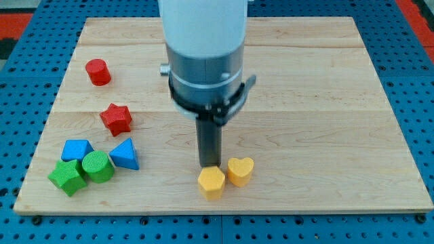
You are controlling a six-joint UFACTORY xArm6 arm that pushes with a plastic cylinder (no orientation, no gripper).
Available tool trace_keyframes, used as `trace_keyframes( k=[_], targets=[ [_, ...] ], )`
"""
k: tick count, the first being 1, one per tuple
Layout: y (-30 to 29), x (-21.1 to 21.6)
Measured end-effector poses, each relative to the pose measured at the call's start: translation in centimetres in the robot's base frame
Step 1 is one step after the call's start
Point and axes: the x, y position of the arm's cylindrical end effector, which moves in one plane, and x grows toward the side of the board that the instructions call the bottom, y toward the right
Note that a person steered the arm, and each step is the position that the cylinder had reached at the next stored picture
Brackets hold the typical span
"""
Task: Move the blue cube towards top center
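**Eight blocks on the board, tip at the yellow pair**

Nearest the view's bottom sit the green star (67, 177) and the yellow hexagonal block (211, 181). Counting from the view's left: two green blocks, two blue, two red, two yellow, eight in all if the blue cube is included — so, green star, green cylinder (98, 166), blue cube (76, 150), blue triangular block (125, 154), red star (116, 118), red cylinder (98, 71), yellow hexagonal block, yellow heart (240, 171).

The blue cube lies at the lower left of the wooden board (325, 102), touching the green star at its 7 o'clock and the green cylinder at its 4 o'clock. The blue triangular block sits just beside the green cylinder, at its 2 o'clock. The red star is at 12 o'clock from the triangular block, the red cylinder further up.

My tip (209, 165) ends at 12 o'clock of the yellow hexagonal block, appearing to touch it; the yellow heart is at the tip's 4 o'clock. The tip is well apart from the blue cube. The arm carries no pincer, only the rod, holding nothing.
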Motion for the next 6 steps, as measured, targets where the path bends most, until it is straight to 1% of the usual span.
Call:
trace_keyframes(
  k=[1,2,3,4,5,6],
  targets=[
    [-0.1,-1.8],
    [3.3,-4.8],
    [4.1,-2.0],
    [5.7,-1.1],
    [10.3,-0.2],
    [14.3,6.1]
  ],
)
